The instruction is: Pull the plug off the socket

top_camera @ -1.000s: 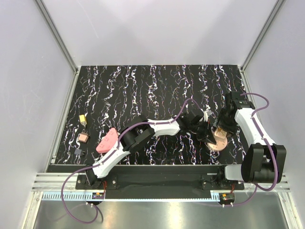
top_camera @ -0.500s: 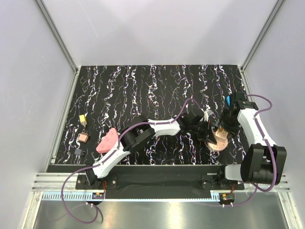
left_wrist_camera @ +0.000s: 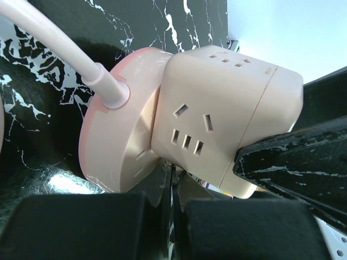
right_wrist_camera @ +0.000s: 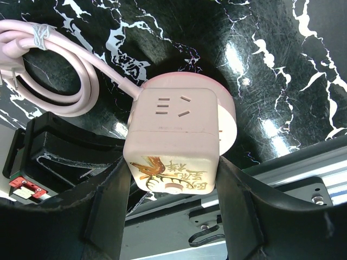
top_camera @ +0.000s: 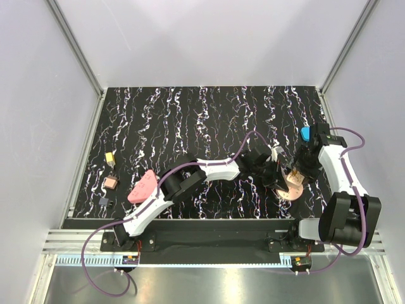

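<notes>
A pale pink cube plug [top_camera: 293, 173] sits plugged into a round pink socket base [top_camera: 290, 190] at the right front of the table. In the right wrist view my right gripper [right_wrist_camera: 173, 162] is shut on the cube [right_wrist_camera: 173, 130], one finger on each side, above the round base [right_wrist_camera: 229, 116]. My left gripper [top_camera: 273, 176] is shut, its tips [left_wrist_camera: 173, 181] pressed at the joint between the round base [left_wrist_camera: 116, 146] and the cube [left_wrist_camera: 217, 103]. The pink cable [right_wrist_camera: 54, 59] lies coiled beside them.
A pink heart-shaped piece [top_camera: 143, 185], a small yellow part [top_camera: 109, 158], a copper-coloured square [top_camera: 110, 183] and a small dark part [top_camera: 105, 202] lie at the left front. The table's front rail [top_camera: 209, 223] is close in front of the socket.
The right arm's wrist has shifted slightly to the right, showing its blue part. The gripper stays on the cube. The left arm has hardly moved.
</notes>
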